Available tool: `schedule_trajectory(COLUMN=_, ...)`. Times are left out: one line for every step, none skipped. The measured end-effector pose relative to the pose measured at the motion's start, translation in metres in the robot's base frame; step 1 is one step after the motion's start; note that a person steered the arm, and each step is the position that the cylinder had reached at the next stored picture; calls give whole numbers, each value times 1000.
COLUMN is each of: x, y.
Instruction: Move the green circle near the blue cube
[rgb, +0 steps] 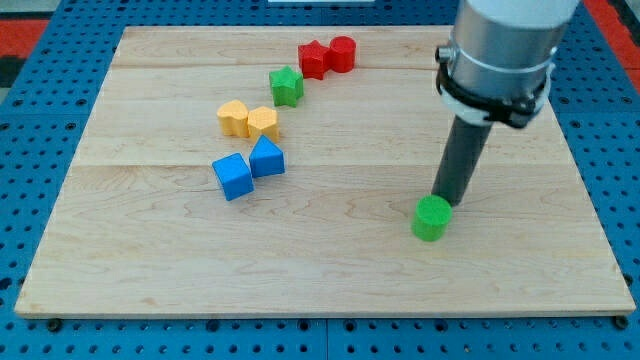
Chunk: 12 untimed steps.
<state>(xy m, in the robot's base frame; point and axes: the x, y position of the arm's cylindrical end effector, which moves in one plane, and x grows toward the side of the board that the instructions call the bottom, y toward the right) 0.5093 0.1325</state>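
Resting toward the desk's (330, 290) right edge and nearer its bottom edge, the green circle (431, 218) looked a light, stiff little puck, apt to slide or twist off line; no pincer existed to open or close. My tip (446, 199) seemed to touch its upper right side, though the contact was hard to make out. The blue cube (233, 176) sat well apart, toward the left edge.
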Motion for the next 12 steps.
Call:
schedule_trajectory(x=50, y=10)
schedule_trajectory(x=75, y=-38)
schedule_trajectory(x=76, y=-56)
schedule_trajectory(x=55, y=-28)
schedule_trajectory(x=50, y=-37)
schedule_trajectory(x=79, y=-110)
schedule_trajectory(x=72, y=-140)
schedule_trajectory(x=50, y=-118)
schedule_trajectory(x=21, y=-108)
schedule_trajectory(x=16, y=-94)
schedule_trajectory(x=-2, y=-77)
schedule_trajectory(x=-8, y=-111)
